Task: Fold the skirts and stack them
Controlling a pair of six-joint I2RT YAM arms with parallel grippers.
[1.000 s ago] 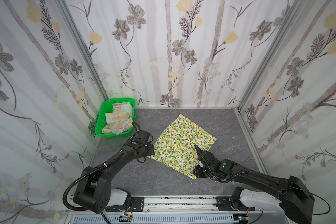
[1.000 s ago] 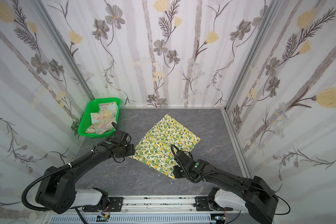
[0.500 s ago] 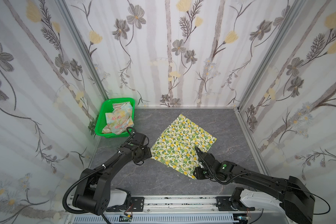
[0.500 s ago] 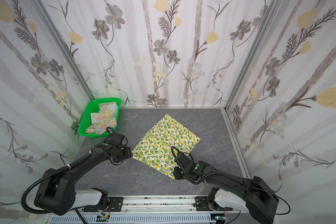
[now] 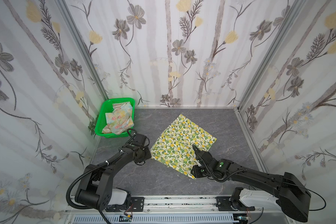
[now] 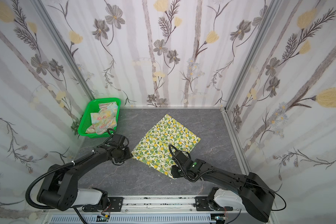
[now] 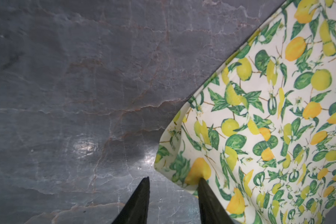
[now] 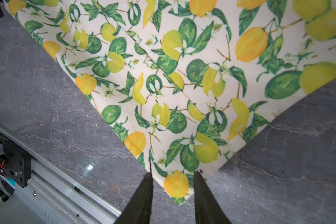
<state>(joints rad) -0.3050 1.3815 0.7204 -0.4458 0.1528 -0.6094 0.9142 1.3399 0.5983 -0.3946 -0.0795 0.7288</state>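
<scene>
The lemon-print skirt (image 5: pixel 182 143) (image 6: pixel 165 139) lies flat on the grey table, set like a diamond. My left gripper (image 5: pixel 148 155) (image 6: pixel 129 154) sits low at its left corner. In the left wrist view the gripper (image 7: pixel 174 179) is open: one fingertip (image 7: pixel 202 184) rests on the skirt's (image 7: pixel 270 116) edge, and bare table shows in the gap. My right gripper (image 5: pixel 193 174) (image 6: pixel 174 173) is at the near corner. In the right wrist view it (image 8: pixel 173 173) is open, straddling that corner of the skirt (image 8: pixel 182 67). The pastel flowered skirt (image 5: pixel 119 120) (image 6: pixel 105 119) lies crumpled in the basket.
The green perforated basket (image 5: pixel 113 135) (image 6: pixel 94 135) stands in the back left corner against the wall. Flowered walls close in the left, back and right sides. A metal rail (image 5: pixel 182 201) (image 8: pixel 66 174) runs along the table's front edge, close to the right gripper.
My left gripper has stayed near the lemon skirt's left corner, and its jaws have narrowed. The right gripper has hardly moved.
</scene>
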